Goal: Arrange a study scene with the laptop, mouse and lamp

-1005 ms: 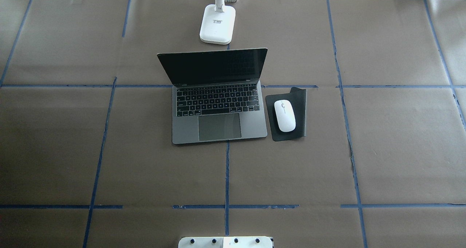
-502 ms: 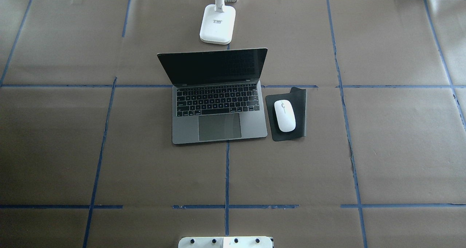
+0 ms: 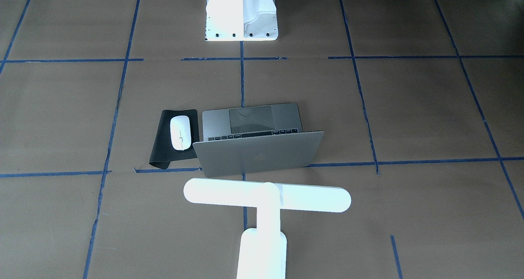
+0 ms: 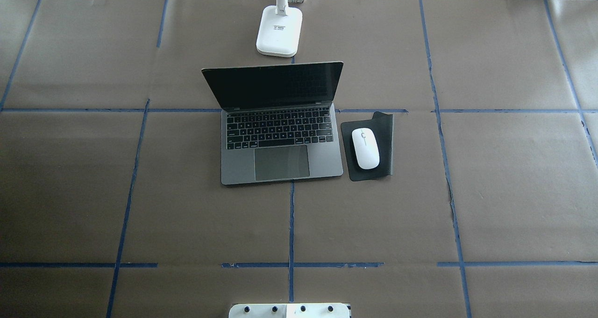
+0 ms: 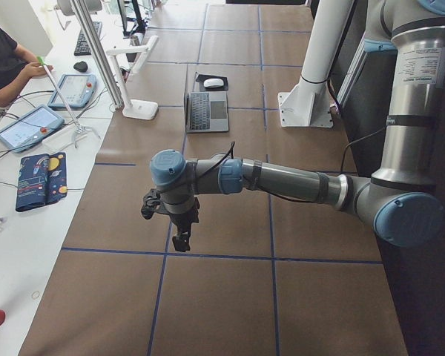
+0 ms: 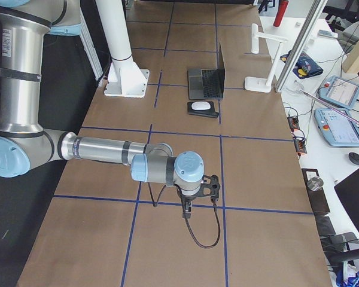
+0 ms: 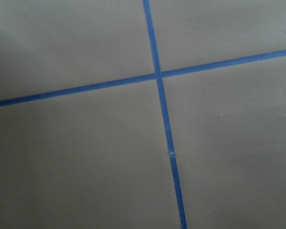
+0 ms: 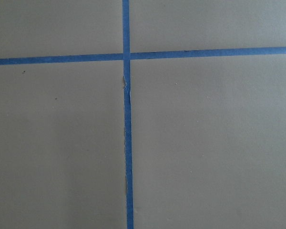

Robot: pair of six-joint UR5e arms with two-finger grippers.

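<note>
Open laptop (image 4: 280, 140), apple logo (image 3: 258, 157) on lid, mouse (image 4: 365, 148) on black mat (image 4: 385, 140), lamp (image 4: 278, 31) base label unreadable, left arm (image 5: 282, 178) and right arm (image 6: 102, 149), cannot tell whether jaws are apart or together

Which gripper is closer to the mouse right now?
Right. The right gripper hangs on the mouse's side of the laptop; the left gripper is beyond the laptop's far side, farther off.
</note>
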